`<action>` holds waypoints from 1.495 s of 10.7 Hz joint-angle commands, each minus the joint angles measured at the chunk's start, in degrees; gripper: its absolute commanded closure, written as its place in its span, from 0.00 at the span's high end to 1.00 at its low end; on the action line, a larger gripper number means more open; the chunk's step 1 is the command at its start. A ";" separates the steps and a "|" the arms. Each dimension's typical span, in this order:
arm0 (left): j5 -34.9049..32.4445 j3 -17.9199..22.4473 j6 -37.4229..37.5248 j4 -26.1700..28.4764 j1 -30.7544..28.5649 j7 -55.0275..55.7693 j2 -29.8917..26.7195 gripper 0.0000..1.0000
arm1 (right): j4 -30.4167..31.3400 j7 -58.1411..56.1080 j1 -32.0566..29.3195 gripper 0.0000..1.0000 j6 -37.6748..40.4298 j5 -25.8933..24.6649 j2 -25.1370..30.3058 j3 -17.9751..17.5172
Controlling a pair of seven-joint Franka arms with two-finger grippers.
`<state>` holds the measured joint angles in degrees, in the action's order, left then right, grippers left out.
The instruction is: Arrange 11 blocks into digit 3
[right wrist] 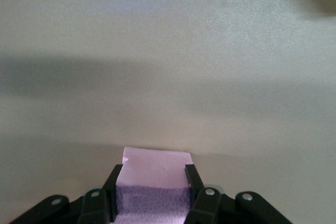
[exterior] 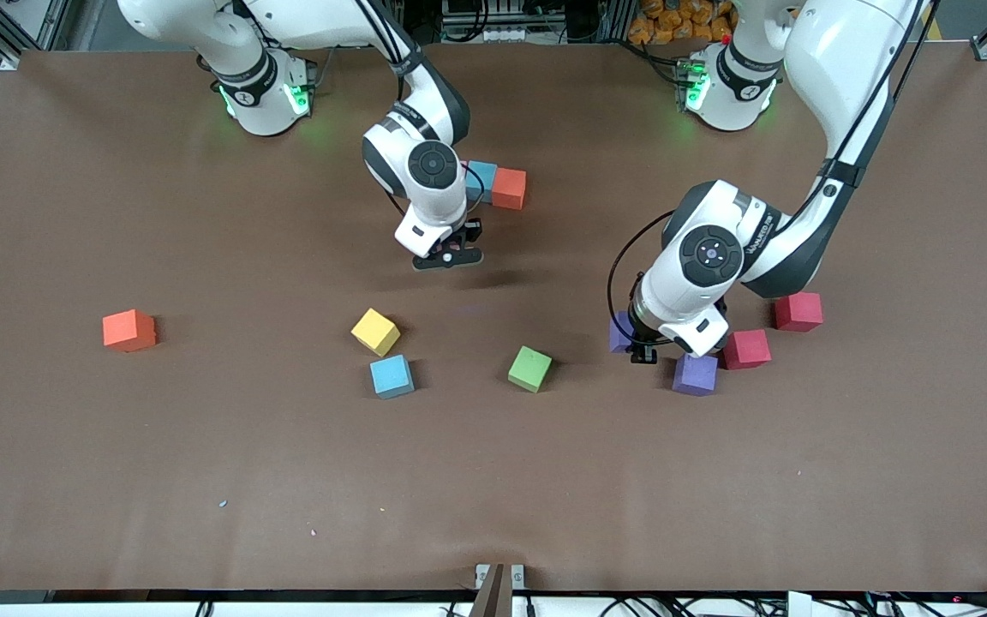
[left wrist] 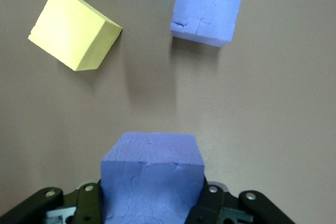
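Observation:
My left gripper (exterior: 642, 351) (left wrist: 152, 192) is shut on a purple block (left wrist: 149, 161) (exterior: 619, 332), well above the table toward the left arm's end. Another purple block (exterior: 695, 374) (left wrist: 209, 8) and a yellow block (left wrist: 73, 27) lie close by; the arm hides that yellow one in the front view. My right gripper (exterior: 448, 256) (right wrist: 152, 176) is shut on a pale pink block (right wrist: 156, 163), above bare table mid-table. A blue block (exterior: 482, 178) touches an orange-red one (exterior: 509, 188) by the right arm. Loose blocks: yellow (exterior: 375, 332), blue (exterior: 391, 376), green (exterior: 530, 368).
Two dark pink-red cubes (exterior: 746, 349) (exterior: 798, 311) sit beside the left gripper, toward the left arm's end. An orange-red cube (exterior: 128, 330) lies alone toward the right arm's end. The brown table (exterior: 493, 497) runs to its near edge.

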<state>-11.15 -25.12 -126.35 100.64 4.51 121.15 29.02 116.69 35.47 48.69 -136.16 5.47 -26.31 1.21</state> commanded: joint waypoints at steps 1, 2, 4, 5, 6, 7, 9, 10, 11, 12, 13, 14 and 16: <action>0.96 0.16 0.84 -0.26 0.50 -0.39 -0.02 0.00 | 2.40 0.47 -1.23 0.28 -2.00 -2.48 -1.55 0.28; 0.96 0.16 0.84 -0.26 0.50 -0.39 0.16 0.00 | 2.40 0.56 -1.14 0.31 -2.09 -2.40 -1.55 0.20; 0.96 0.16 0.84 -0.26 0.50 -0.39 0.25 0.00 | 2.31 0.65 -0.88 0.57 -1.92 -2.31 -1.55 0.20; 0.96 0.16 0.84 -0.26 0.50 -0.39 0.25 0.00 | 2.23 1.52 -0.79 1.00 -1.92 -2.31 -1.55 0.20; 0.96 0.16 0.84 -0.26 0.50 -0.39 0.25 0.00 | 2.14 2.40 -0.70 1.00 -1.92 -2.31 -1.55 0.20; 0.96 0.16 0.84 -0.26 0.59 -0.39 0.25 0.00 | 1.96 2.41 -0.70 1.00 -1.92 -2.31 -1.55 0.20; 1.05 0.16 0.84 -0.18 0.94 -0.30 0.25 0.00 | 1.53 2.32 -0.87 1.00 -1.66 -2.31 -1.29 0.20; 1.05 0.16 0.84 -0.18 1.03 0.31 0.25 0.00 | 0.74 2.06 -1.14 1.00 -0.78 -2.31 -0.94 0.11; 0.96 0.16 0.84 0.00 1.38 1.27 0.25 0.00 | 0.30 2.14 -1.14 1.00 -0.43 -2.31 -0.93 0.11; 0.96 0.16 0.84 0.09 1.64 1.37 0.25 0.00 | -0.14 2.41 -1.14 1.00 -0.42 -2.31 -1.02 0.11; 0.96 0.16 0.84 0.17 2.17 1.98 0.25 0.00 | -0.15 2.49 -1.14 1.00 -0.51 -2.22 -1.28 0.02; 0.96 0.16 0.93 0.26 3.22 3.29 0.16 0.00 | -0.06 2.50 -1.14 1.00 -0.42 -2.13 -1.37 -0.07; 0.87 0.16 2.51 1.14 5.41 5.58 -0.28 0.00 | 0.20 2.67 -0.96 1.00 -0.07 -1.52 -1.29 -0.24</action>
<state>-11.15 -25.22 -125.39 100.93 8.21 124.88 29.67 116.72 36.76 48.40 -137.05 4.29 -28.03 1.84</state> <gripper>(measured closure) 0.436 0.000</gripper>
